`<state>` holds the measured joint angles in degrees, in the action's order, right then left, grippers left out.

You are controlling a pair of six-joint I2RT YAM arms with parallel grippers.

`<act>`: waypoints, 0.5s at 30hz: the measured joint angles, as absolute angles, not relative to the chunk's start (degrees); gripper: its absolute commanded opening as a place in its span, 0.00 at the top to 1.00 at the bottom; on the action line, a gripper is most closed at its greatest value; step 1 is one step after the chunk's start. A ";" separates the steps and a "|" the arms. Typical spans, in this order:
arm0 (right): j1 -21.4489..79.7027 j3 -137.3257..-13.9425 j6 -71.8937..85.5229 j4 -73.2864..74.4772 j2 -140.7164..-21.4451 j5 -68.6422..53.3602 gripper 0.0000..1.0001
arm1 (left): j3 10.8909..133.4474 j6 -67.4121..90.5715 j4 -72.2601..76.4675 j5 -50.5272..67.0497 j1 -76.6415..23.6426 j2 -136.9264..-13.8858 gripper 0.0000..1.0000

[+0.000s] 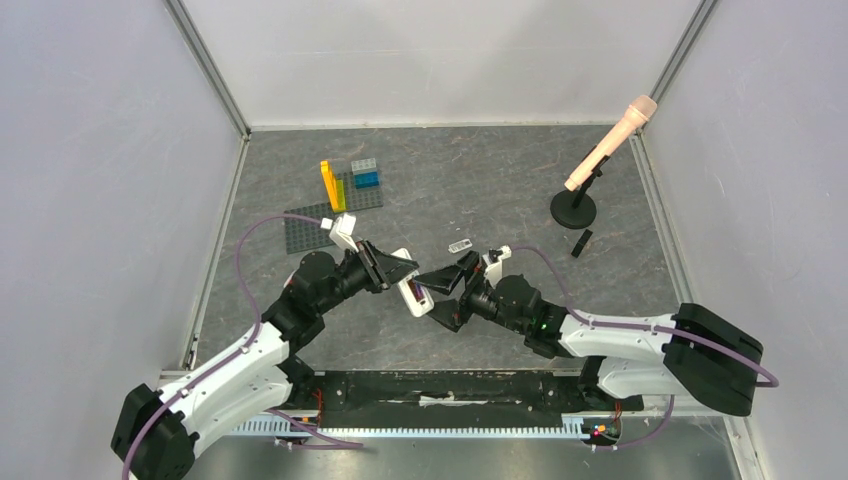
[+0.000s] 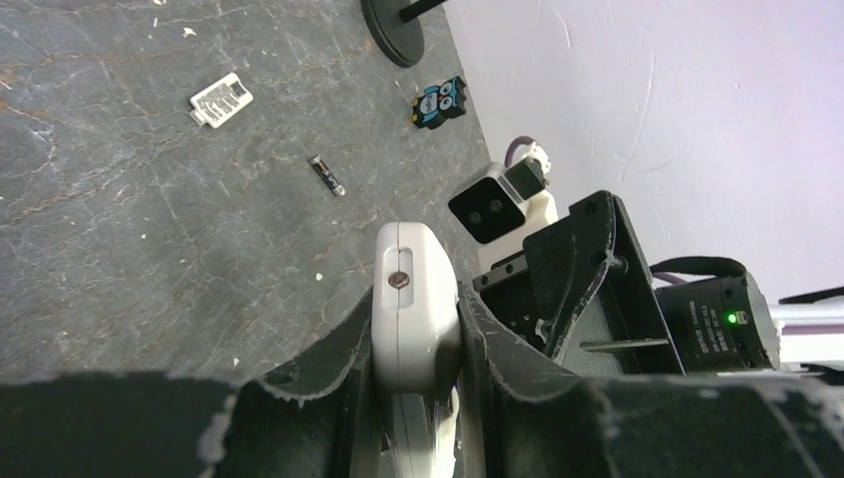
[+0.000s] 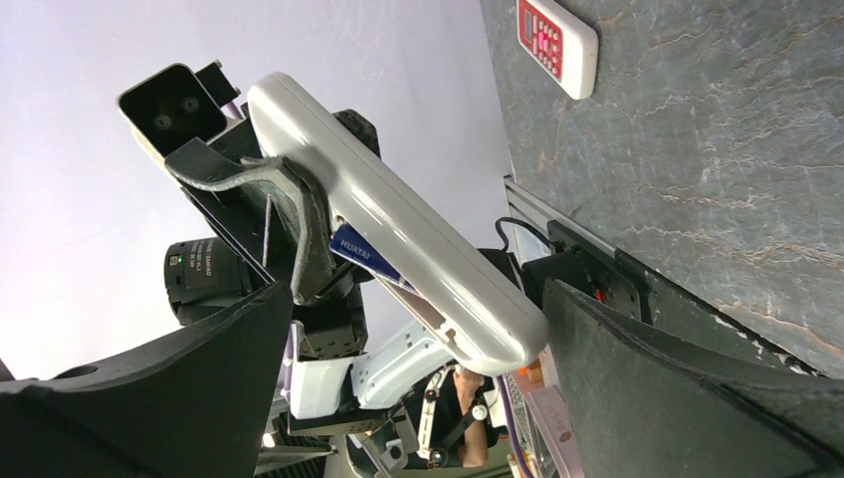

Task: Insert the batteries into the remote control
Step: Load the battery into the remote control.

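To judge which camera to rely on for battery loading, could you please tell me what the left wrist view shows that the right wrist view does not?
Only the left wrist: a loose dark battery, a white battery cover and a small owl-print block on the table. Only the right wrist: a blue battery in the open compartment, and a second remote with red buttons lying flat. Both: the white remote clamped in the left fingers.
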<state>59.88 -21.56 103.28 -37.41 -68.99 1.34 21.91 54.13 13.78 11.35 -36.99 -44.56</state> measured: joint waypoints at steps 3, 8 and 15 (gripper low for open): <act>59.88 -21.56 103.98 -38.92 -69.84 1.41 0.02 | 21.91 53.76 14.33 12.86 -36.99 -45.01 0.98; 59.88 -21.56 104.81 -41.43 -71.37 1.32 0.06 | 21.91 52.51 15.75 14.96 -36.97 -45.69 0.98; 59.88 -19.62 105.14 -46.11 -71.96 1.39 0.29 | 21.93 52.47 17.69 15.86 -36.93 -45.71 0.98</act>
